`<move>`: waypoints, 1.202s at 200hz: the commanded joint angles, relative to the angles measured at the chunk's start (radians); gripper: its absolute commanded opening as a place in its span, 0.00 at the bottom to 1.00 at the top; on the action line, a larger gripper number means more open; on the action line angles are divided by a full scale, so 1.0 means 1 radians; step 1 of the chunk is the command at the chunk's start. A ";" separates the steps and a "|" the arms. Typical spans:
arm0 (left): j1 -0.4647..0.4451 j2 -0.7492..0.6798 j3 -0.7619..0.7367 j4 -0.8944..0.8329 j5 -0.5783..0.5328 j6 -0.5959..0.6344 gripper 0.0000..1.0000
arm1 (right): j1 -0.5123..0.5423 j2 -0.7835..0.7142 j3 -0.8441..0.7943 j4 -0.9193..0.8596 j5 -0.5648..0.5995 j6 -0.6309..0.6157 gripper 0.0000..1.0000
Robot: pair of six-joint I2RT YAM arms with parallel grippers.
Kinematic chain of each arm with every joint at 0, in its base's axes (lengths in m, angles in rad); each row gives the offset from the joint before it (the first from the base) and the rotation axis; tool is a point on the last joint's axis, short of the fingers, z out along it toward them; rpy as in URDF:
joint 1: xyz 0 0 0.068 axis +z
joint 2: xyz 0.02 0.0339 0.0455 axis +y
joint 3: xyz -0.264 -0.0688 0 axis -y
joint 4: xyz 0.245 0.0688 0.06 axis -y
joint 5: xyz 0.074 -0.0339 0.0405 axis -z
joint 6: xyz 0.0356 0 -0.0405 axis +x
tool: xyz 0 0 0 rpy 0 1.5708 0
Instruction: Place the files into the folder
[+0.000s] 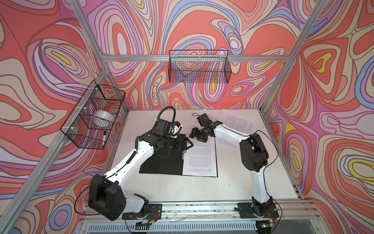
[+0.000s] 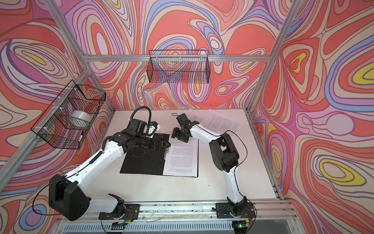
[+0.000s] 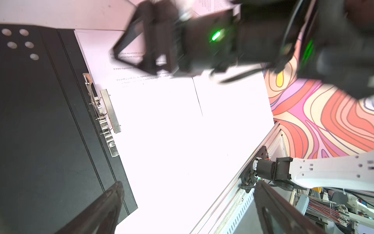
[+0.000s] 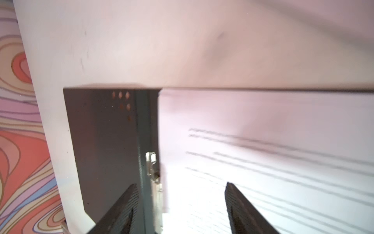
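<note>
White table [image 1: 202, 188], open folder [image 1: 162, 163]; spine clip [image 3: 105, 113] sharp only from left wrist; left fingers [image 3: 109, 202], right fingers [image 4: 121, 208] apart.

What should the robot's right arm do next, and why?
Probably move the right fingers over to the loose white printed paper sheets: the fingers stand apart and empty, one sheet already lies in the open flat black-lined folder, others lie outside.

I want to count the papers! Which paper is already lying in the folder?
The sheet lying flat on the open folder's black inside, beside its metal clip. The other sheets lie loose farther back on the table, outside the folder.
</note>
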 commanded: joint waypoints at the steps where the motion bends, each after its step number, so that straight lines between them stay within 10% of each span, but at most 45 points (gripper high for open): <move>1: 0.006 -0.025 -0.027 0.025 -0.023 -0.005 1.00 | -0.151 -0.087 -0.057 -0.076 0.059 -0.121 0.75; 100: -0.029 0.150 -0.061 0.222 0.120 -0.139 1.00 | -0.256 0.048 -0.109 -0.056 0.095 -0.209 0.83; 240: -0.291 0.381 0.262 0.070 -0.039 -0.135 1.00 | -0.459 -0.439 -0.767 0.163 -0.163 -0.105 0.89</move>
